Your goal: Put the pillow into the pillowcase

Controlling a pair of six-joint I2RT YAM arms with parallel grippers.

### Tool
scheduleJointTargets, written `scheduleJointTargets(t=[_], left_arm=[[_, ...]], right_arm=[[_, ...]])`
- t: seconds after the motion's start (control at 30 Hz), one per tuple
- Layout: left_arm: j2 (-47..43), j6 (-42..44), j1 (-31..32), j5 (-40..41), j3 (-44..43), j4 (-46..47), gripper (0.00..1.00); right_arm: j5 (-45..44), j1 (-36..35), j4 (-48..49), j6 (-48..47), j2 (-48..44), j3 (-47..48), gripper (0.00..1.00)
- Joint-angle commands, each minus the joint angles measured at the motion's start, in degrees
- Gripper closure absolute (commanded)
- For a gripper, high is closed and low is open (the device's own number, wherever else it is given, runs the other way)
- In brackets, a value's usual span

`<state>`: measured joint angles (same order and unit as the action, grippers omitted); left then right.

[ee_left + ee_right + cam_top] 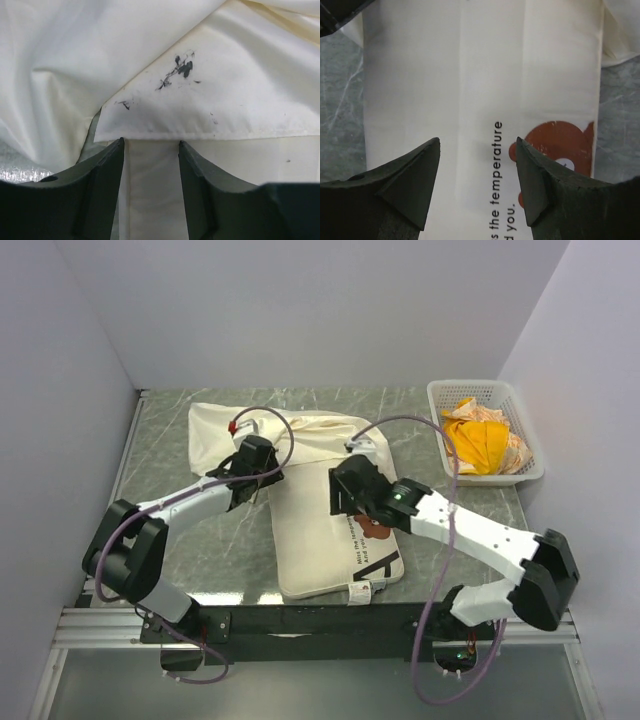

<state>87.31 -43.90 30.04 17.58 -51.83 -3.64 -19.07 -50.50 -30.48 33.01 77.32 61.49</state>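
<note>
- The pillow [330,540] lies flat on the table [200,550] between the two arms. Its printed lettering and reddish-brown bear face up, and its small tags sit at the near edge.
- Most of the pillow's length is bare. Only its far end is overlapped by cloth, so I judge the task to be at an early stage, with nearly all the stuffing left to do.
- The pillowcase [215,430] lies limp and wrinkled across the far end of the pillow and spreads out to the left of it.
- In the left wrist view, the pillowcase's hemmed edge, smudged with black marks, lies across the pillow. Whether the pillow's end is inside the mouth or the cloth is only draped on top, I cannot tell.
- What remains, as I read it, is to open the mouth, pull the pillowcase down the whole pillow and square up the corners.
- The white basket [435,390] stands at the far right, well apart from the pillow.
- The basket holds only a crumpled orange-yellow cloth [480,440], which is no part of this job.
- The right gripper [479,140] hovers over the bare pillow beside the lettering. Its jaws are spread wide and grip nothing.
- The left gripper [150,142] sits just short of the pillowcase hem. Its jaws are partly apart, with cloth showing in the gap but nothing visibly pinched.
</note>
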Motion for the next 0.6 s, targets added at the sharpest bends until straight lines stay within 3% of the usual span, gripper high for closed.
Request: scheduleJointTargets(t=[0.0, 0.23, 0.57], left_arm=[[1.2, 7.3, 0.1, -1.2, -3.3, 4.8, 0.43], [4.5, 15.0, 1.4, -3.6, -7.0, 3.8, 0.29], [6.1, 27.4, 6.3, -1.2, -13.6, -4.1, 0.29]], right_arm=[[-2.6, 0.2, 3.0, 5.2, -9.8, -5.5, 0.30], [3.4, 0.1, 7.4, 13.9, -24.1, -18.5, 0.17], [10.4, 0.1, 7.4, 19.9, -32.2, -24.6, 0.13]])
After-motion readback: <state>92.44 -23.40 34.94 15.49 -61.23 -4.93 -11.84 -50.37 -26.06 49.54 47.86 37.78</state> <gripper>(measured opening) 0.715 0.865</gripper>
